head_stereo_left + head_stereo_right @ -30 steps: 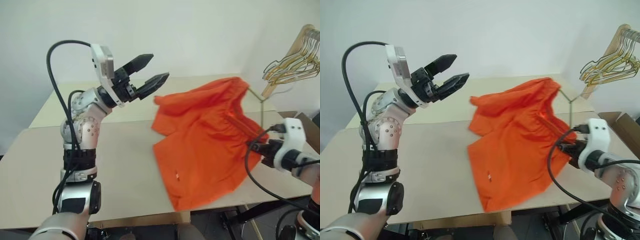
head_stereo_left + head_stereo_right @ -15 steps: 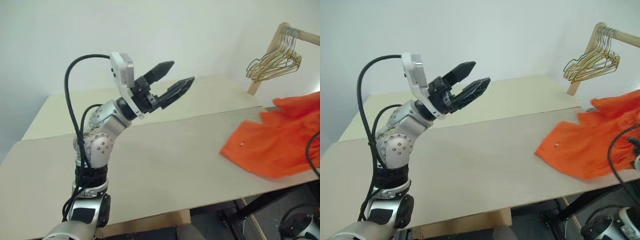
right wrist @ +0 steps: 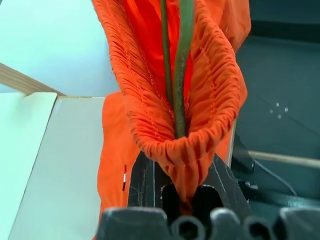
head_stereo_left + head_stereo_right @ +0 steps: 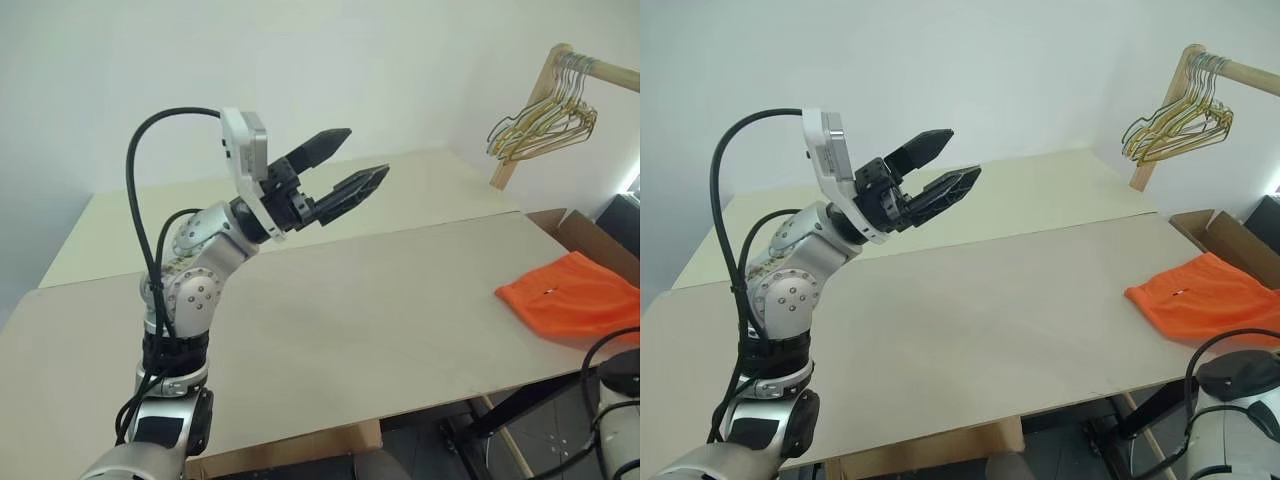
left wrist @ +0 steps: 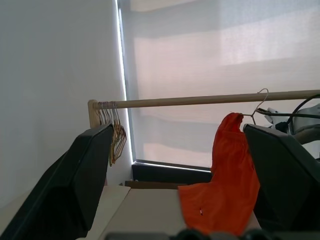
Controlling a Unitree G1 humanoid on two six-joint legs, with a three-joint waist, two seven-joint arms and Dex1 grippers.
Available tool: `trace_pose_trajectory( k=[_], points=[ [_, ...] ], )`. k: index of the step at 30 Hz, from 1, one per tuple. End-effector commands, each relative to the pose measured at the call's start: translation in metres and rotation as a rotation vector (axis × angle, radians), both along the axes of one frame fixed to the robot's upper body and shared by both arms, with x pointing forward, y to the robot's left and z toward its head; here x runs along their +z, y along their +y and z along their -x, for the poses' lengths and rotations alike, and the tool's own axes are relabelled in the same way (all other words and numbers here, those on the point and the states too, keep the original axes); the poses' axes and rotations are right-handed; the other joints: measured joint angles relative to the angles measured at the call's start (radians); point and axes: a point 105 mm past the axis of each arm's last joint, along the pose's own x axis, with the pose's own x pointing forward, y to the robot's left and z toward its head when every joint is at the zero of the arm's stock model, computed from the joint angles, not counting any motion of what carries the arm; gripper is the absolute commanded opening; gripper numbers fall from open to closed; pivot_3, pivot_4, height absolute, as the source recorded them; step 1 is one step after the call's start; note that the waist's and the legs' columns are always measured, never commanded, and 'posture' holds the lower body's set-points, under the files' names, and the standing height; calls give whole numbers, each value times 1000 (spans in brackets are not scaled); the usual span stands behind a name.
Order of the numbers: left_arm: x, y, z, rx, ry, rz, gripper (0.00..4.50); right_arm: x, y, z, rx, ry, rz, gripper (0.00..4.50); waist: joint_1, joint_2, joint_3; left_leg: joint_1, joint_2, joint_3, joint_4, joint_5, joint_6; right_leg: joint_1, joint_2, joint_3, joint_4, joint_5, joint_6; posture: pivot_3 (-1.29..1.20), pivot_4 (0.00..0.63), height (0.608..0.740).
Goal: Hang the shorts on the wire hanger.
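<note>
Pale counter (image 4: 330, 300) under a white wall now lies nearly bare: a second ago the shorts (image 4: 575, 298) were spread across its middle, and now they trail off its right end toward the wooden rack (image 5: 200, 100). Seen from the right wrist, the right end effector (image 3: 182, 187) is clamped on the gathered waistband with the wire hanger (image 3: 180, 60) threaded through it. The left end effector (image 4: 335, 170) hovers with fingers apart, so the hanging looks nearly finished.
</note>
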Motion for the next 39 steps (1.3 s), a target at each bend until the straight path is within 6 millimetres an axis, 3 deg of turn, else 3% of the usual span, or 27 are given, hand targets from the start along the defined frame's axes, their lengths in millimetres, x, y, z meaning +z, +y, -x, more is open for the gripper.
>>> trace_pose_trajectory(
  k=[1,17,21,30,32,35,36,39],
  points=[
    [8,3,8,0,-46,6,4485,1,-10,8,-54,-12,-20,0,2,0,0,0,0,0,0,0,0,1,0,0,-1,0,0,-245,0,740],
    [8,5,8,20,-47,-1,4485,-13,-39,17,-147,28,-28,0,26,-5,3,0,0,0,-1,0,0,4,0,0,-10,2,3,-237,0,740],
    [9,6,8,25,-48,-5,4500,-4,-34,13,-135,50,73,1290,24,-4,2,-1,0,1,-2,0,0,5,0,0,-13,3,5,-233,0,740],
    [10,11,6,49,-56,-18,4500,54,-22,9,-243,76,435,4480,30,3,1,0,-1,2,-2,0,0,5,-1,1,-13,3,5,-195,0,740],
    [10,13,5,60,-58,-22,4500,73,-19,15,-343,130,605,4480,32,3,1,0,-1,2,-2,0,0,5,-1,2,-13,3,6,-184,0,740],
    [10,18,1,91,-55,-37,4500,120,4,20,-488,121,973,4480,42,4,1,-1,-1,2,-2,0,0,4,-1,2,-13,3,6,-160,0,740],
    [9,20,0,102,-52,-47,4500,135,18,17,-504,72,1077,4480,43,4,1,-1,-1,2,-2,0,0,3,-1,3,-13,3,6,-146,0,740],
    [1,31,-4,122,-22,-111,4500,170,80,-15,-303,-232,1354,4480,45,4,1,1,-1,3,-3,0,0,3,-1,4,-12,3,6,-105,0,740]
  ],
)
